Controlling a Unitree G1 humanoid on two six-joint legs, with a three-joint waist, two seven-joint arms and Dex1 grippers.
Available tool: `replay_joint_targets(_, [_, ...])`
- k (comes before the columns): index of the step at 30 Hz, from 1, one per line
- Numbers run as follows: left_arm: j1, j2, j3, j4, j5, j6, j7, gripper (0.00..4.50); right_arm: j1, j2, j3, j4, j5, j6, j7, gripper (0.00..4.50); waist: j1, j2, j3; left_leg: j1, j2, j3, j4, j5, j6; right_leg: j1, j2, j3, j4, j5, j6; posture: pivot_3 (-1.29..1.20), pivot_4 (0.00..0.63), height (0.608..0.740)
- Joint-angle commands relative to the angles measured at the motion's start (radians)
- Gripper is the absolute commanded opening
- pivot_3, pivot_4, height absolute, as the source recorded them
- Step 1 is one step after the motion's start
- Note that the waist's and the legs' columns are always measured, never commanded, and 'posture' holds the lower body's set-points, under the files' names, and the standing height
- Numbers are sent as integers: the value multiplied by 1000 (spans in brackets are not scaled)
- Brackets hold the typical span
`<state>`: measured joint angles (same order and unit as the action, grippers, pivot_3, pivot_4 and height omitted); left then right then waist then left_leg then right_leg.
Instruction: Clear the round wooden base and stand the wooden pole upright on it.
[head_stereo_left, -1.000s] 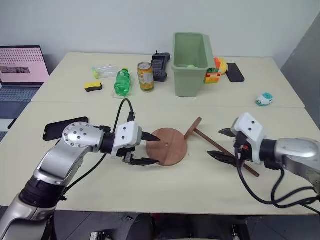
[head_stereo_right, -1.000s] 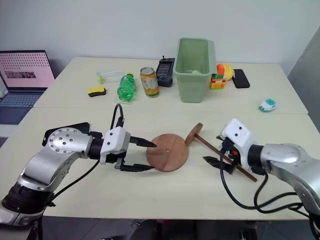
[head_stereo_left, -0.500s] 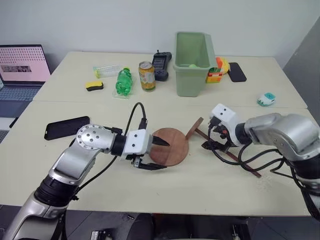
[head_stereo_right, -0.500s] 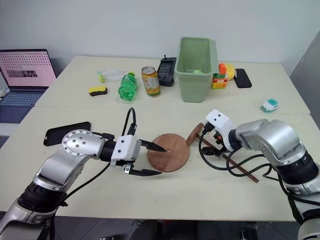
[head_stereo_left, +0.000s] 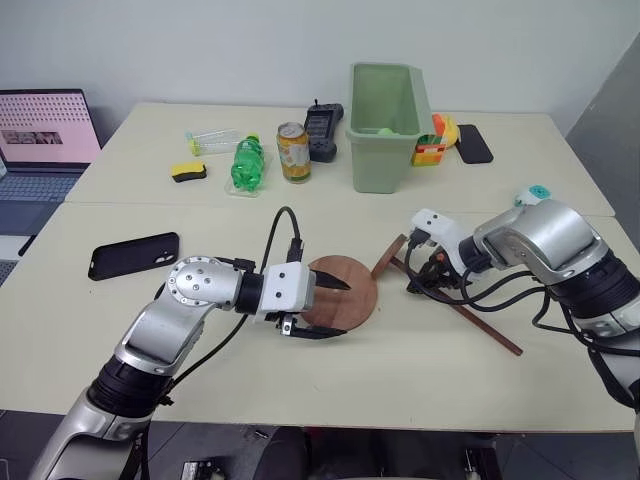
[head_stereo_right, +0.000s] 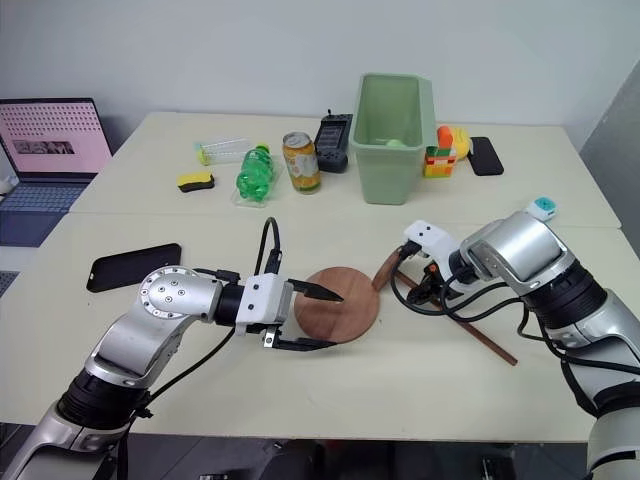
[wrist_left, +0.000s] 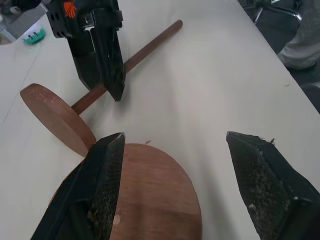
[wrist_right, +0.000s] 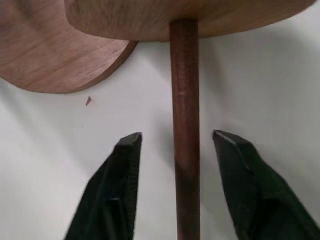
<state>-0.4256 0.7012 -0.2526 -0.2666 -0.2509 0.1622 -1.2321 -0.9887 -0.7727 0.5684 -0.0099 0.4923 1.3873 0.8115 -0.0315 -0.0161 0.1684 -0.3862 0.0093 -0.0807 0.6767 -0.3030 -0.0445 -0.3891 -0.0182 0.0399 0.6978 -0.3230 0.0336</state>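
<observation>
The pole (head_stereo_left: 455, 310) lies flat on the table (head_stereo_left: 300, 380), its end disc beside the base (head_stereo_left: 345, 293). The right gripper (wrist_right: 177, 145) straddles the rod near that disc, fingers narrowly apart, neither touching it. The left gripper (wrist_left: 175, 150) gapes wide across the base's edge, holding nothing.

Left pincer (head_stereo_left: 335, 307) level with fingers spread; right pincer (wrist_right: 181, 150) angled downward, fingers parted.

Bright even light, soft shadows
</observation>
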Motion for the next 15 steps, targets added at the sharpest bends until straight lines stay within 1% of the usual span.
replay_joint_targets(1, [-8,-2,0,-23,5,-21,2,3377,-21,2,-20,-5,-9,12,23,1291,0,0,0,0,0,0,0,0,0,0,0,0,0,0,0,0,150,740])
replay_joint_targets(5, [-12,0,11,-9,6,-16,6,3377,-14,17,-50,-2,-4,38,14,458,0,0,0,0,0,0,0,0,0,0,0,0,0,0,0,0,150,740])
replay_joint_targets(6, [-15,10,27,7,8,-16,8,3377,-19,19,-72,-1,0,48,10,278,0,0,0,0,0,0,0,0,0,0,0,0,0,0,0,0,150,740])
replay_joint_targets(7, [-17,18,38,17,9,-16,10,3377,-23,20,-87,0,2,54,8,200,0,0,0,0,0,0,0,0,0,0,0,0,0,0,0,0,150,740])
replay_joint_targets(10, [-27,50,108,54,-14,17,27,3377,-59,28,-195,-17,14,58,-6,200,0,0,0,0,0,0,0,0,0,0,0,0,0,0,0,0,150,740])
replay_joint_targets(12, [-27,76,152,75,-25,45,41,3377,-54,21,-260,-79,6,-7,-18,200,0,1,0,-1,0,0,0,0,0,-1,0,0,0,0,0,0,150,740])
replay_joint_targets(15, [2,131,209,88,-30,70,44,3377,-37,77,-427,-188,54,-9,-60,200,0,1,0,-1,0,0,-1,0,0,-1,0,0,0,0,0,0,150,740])
